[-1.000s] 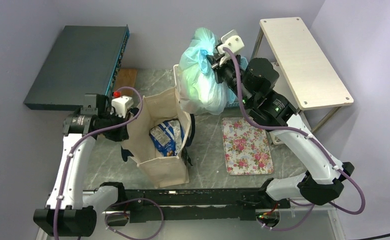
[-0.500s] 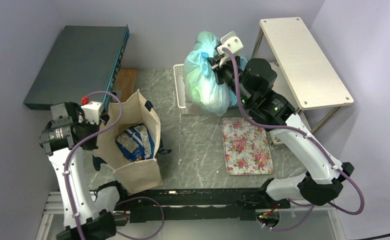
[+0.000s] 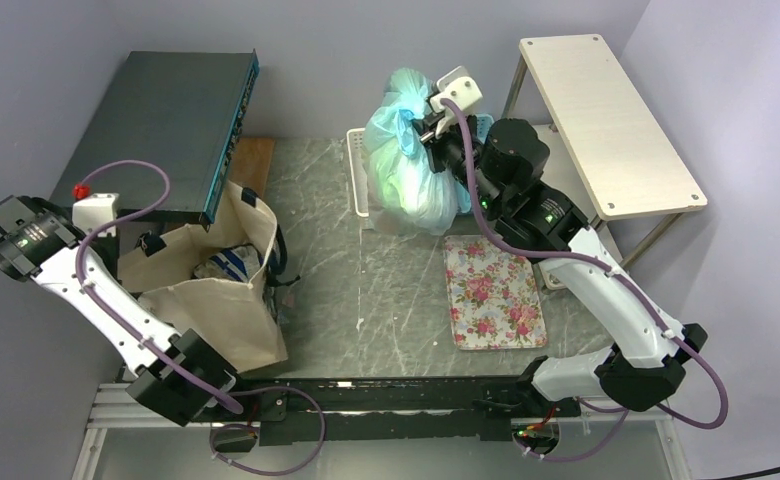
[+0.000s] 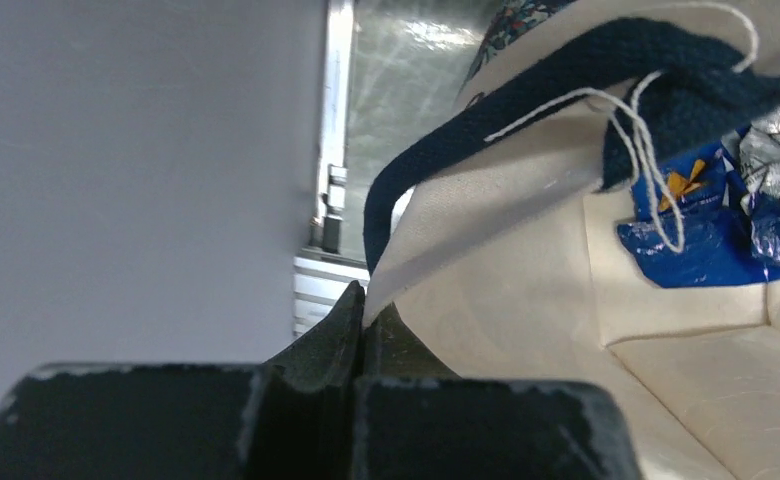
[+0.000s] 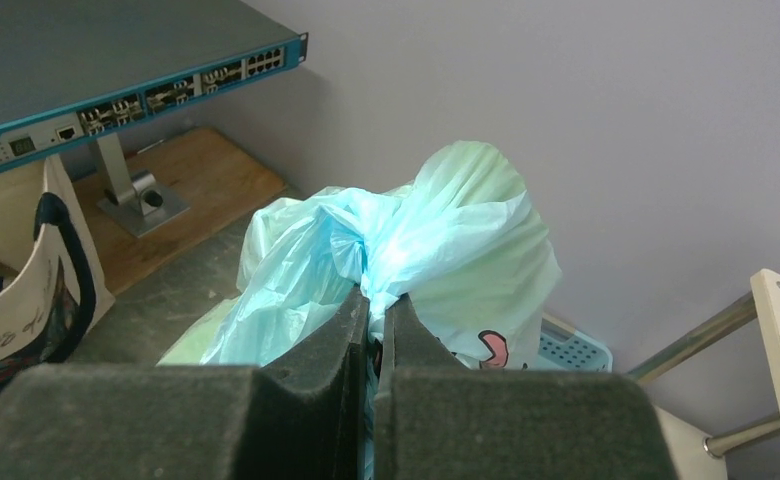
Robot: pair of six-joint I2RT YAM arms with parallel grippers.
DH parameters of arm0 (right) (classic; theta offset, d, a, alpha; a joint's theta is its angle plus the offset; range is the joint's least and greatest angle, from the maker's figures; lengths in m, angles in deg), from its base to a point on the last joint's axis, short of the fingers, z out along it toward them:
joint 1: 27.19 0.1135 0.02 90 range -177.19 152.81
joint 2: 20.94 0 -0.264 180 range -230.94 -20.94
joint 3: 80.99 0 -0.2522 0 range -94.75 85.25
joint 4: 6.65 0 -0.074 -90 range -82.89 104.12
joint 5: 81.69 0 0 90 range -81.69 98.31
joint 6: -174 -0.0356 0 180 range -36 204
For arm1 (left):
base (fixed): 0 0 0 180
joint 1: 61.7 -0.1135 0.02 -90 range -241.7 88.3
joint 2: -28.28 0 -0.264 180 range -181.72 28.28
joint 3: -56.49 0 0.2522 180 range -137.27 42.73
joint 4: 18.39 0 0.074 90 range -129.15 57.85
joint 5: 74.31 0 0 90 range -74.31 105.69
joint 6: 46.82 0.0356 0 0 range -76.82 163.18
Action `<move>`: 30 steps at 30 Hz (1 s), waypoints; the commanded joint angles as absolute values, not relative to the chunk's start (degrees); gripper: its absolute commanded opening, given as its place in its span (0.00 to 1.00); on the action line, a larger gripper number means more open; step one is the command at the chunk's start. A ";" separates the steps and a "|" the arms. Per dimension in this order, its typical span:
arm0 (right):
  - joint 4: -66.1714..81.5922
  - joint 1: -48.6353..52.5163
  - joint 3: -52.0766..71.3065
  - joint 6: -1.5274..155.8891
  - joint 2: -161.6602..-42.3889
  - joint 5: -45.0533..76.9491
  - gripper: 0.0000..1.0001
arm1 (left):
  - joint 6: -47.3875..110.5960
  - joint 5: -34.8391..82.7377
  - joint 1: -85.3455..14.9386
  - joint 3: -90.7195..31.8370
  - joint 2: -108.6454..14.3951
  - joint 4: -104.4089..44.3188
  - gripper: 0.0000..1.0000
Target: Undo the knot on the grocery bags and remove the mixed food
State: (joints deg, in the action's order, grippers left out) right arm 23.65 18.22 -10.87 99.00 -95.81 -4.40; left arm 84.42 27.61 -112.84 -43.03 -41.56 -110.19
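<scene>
The beige canvas tote (image 3: 211, 295) with black straps stands near the table's left edge. My left gripper (image 3: 146, 243) is shut on its rim, also seen in the left wrist view (image 4: 366, 305). A blue tortilla-chip bag (image 3: 228, 263) lies inside the tote and shows in the left wrist view (image 4: 706, 225). My right gripper (image 3: 428, 125) is shut on the bunched top of the light-blue plastic bag (image 3: 406, 165), which hangs over the white basket (image 3: 358, 170). In the right wrist view the fingers pinch the bag's twisted knot (image 5: 376, 262). The other food is hidden.
A floral tray (image 3: 493, 290) lies right of centre. A dark network switch (image 3: 156, 125) stands raised at back left over a wooden board (image 3: 251, 160). A pale shelf (image 3: 606, 120) stands at back right. A blue basket (image 5: 571, 350) sits behind the plastic bag.
My left arm has swung far left and dragged the tote toward the table's left edge. My right gripper holds the plastic bag nearly still.
</scene>
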 commanded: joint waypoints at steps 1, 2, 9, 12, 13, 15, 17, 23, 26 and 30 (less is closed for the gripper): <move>13.44 18.16 -11.25 99.20 -92.44 -4.13 0.00 | 91.92 23.34 -115.71 -47.92 -41.24 -98.71 0.00; 13.43 18.12 -11.08 99.19 -92.35 -4.13 0.00 | 92.81 22.61 -115.89 -47.56 -41.16 -96.22 0.00; 13.96 18.09 -10.21 98.85 -92.29 -3.62 0.00 | 95.38 20.48 -119.29 -52.09 -46.35 -90.31 0.00; 14.38 18.09 -9.80 98.81 -92.21 -3.54 0.00 | 95.91 19.94 -121.42 -53.41 -48.99 -89.65 0.00; 14.45 18.09 -9.40 98.69 -92.03 -3.63 0.00 | 96.25 19.97 -122.21 -53.05 -49.32 -89.03 0.00; 14.93 18.09 -8.34 98.38 -91.39 -3.36 0.00 | 96.60 19.76 -123.19 -52.09 -49.65 -87.97 0.00; 15.96 18.06 -6.77 97.79 -90.82 -2.49 0.00 | 97.22 20.64 -123.48 -52.25 -49.97 -90.41 0.11; 20.26 18.08 -1.39 95.65 -88.68 3.23 0.00 | 99.16 29.39 -123.49 -56.06 -47.67 -98.98 0.94; 22.60 18.14 0.81 94.50 -87.99 6.22 0.00 | 99.69 33.95 -123.36 -60.63 -46.94 -104.08 0.99; 25.69 18.14 3.50 93.23 -87.55 11.16 0.00 | 101.89 43.43 -122.99 -70.81 -47.54 -114.84 0.99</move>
State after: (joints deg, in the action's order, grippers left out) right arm 29.97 18.11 2.97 94.98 -90.98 4.65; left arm 98.32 31.33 -123.02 -61.23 -50.04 -104.77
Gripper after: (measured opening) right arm 0.047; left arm 0.994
